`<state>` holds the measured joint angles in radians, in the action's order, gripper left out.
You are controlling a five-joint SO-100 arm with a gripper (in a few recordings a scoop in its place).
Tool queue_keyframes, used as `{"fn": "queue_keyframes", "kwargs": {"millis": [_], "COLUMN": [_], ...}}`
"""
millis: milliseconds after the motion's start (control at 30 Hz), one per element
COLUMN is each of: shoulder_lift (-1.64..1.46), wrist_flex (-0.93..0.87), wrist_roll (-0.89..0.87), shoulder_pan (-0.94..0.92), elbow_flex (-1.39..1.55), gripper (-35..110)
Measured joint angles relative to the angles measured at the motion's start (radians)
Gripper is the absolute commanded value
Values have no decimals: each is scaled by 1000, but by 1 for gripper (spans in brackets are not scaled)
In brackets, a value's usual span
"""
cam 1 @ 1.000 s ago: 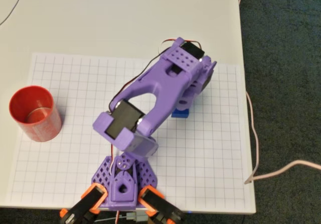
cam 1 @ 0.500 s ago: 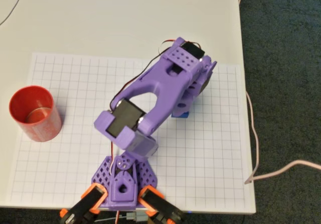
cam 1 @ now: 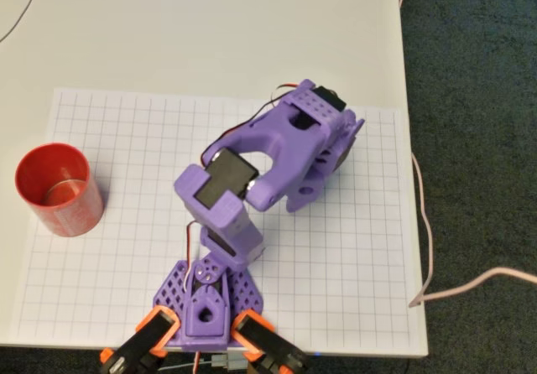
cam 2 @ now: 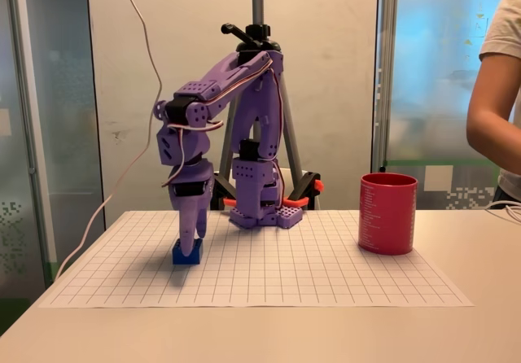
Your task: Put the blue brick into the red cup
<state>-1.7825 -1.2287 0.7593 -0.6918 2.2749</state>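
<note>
In the fixed view the blue brick [cam 2: 186, 254] rests on the gridded mat [cam 2: 326, 273] at the left. My purple gripper [cam 2: 194, 238] points straight down onto it, fingertips at the brick's top. Whether the jaws are closed on it is hidden from this side. In the overhead view the arm [cam 1: 294, 152] covers the brick and the fingers. The red cup [cam 1: 57, 188] stands upright at the mat's left edge in the overhead view, far from the gripper. In the fixed view the red cup [cam 2: 388, 213] is at the right.
The arm's base [cam 1: 205, 298] is clamped at the mat's front edge. The table's right edge [cam 1: 409, 139] lies close to the gripper, with a cable [cam 1: 430, 248] hanging past it. A person's arm [cam 2: 496, 94] shows at the right of the fixed view.
The arm has bent further and lowered over the brick. The blue brick, showing beside the gripper in the overhead view before, is now covered by the arm.
</note>
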Motion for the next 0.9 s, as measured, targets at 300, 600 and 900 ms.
{"fn": "queue_keyframes", "kwargs": {"millis": [300,600,900], "shoulder_lift": [28,43,43], "wrist_flex": [32,32,60], "wrist_roll": [97,141,57], "shoulder_pan": [-77,-72,-75], "elbow_flex": [6,2,-2], "gripper": [0,0,0]}}
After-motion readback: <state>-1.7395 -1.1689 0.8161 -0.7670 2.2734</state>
